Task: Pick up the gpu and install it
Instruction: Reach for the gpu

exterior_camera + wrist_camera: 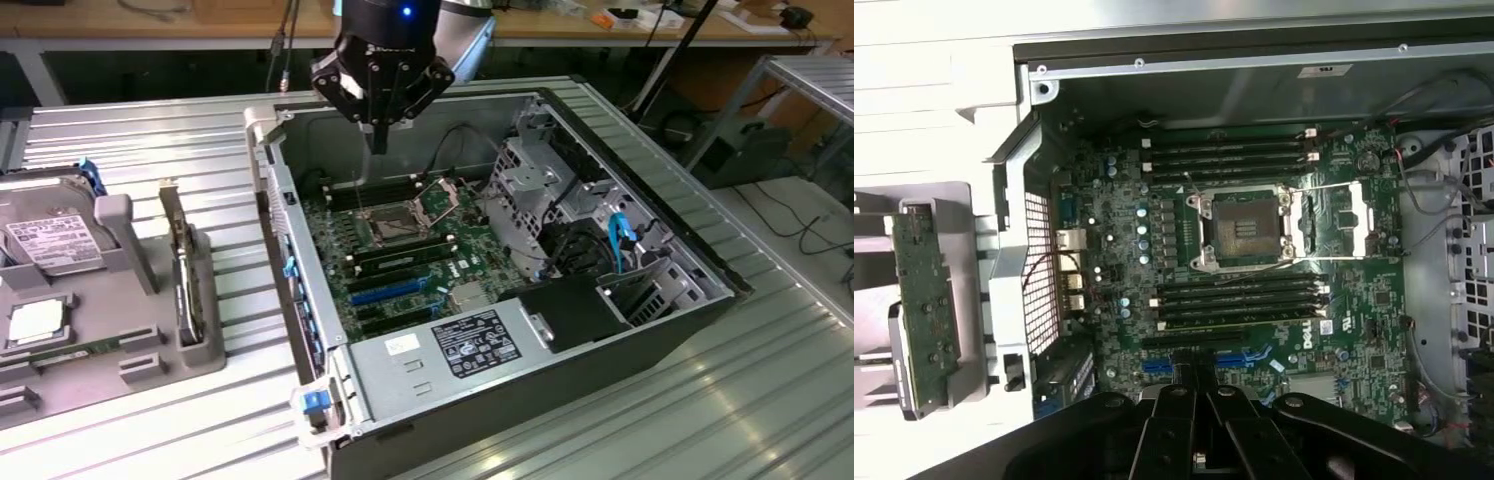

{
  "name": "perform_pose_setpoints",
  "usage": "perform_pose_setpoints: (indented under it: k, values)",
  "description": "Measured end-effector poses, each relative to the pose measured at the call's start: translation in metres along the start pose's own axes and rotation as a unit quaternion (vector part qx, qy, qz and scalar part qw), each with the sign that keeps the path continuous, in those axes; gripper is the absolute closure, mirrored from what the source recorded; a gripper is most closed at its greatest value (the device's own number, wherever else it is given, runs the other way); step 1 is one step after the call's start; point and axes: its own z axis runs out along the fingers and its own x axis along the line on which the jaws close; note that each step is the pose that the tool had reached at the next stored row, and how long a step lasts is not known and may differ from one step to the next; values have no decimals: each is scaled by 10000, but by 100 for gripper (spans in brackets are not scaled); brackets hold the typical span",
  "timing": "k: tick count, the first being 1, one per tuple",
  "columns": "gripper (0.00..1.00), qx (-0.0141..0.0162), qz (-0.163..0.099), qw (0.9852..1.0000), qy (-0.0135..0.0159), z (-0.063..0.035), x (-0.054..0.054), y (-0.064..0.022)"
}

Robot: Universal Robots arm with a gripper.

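The gpu is a thin card standing on edge in a grey holder on the table, at the exterior view's left of the open computer case. In the wrist view the gpu stands in the same holder beside the case's rear wall. My gripper hangs above the far part of the motherboard, well apart from the gpu. Its fingers are shut together with nothing between them. Blue expansion slots lie on the board near the power supply; I see these slots just past my fingertips.
A silver hard drive and a green memory stick rest in the same holder. Inside the case are the bare processor socket, drive cages, cables and a power supply. The ribbed metal table surrounds the case.
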Motion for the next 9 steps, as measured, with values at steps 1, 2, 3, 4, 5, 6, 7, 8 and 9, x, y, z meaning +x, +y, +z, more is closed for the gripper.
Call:
perform_pose_setpoints:
  k: [1,2,3,4,5,6,7,8,9]
  values:
    - [89,0,0,10000,0,1,5,0]
    - [89,0,0,10000,0,1,9,-1]
    - [89,0,0,10000,0,1,14,-1]
    - [89,0,0,10000,0,2,21,-2]
    - [89,0,0,10000,0,2,29,-2]
    - [89,0,0,10000,0,3,32,-3]
    - [89,0,0,10000,0,3,35,-3]
    - [89,0,0,10000,0,3,44,-3]
    - [89,0,0,10000,0,4,51,-4]
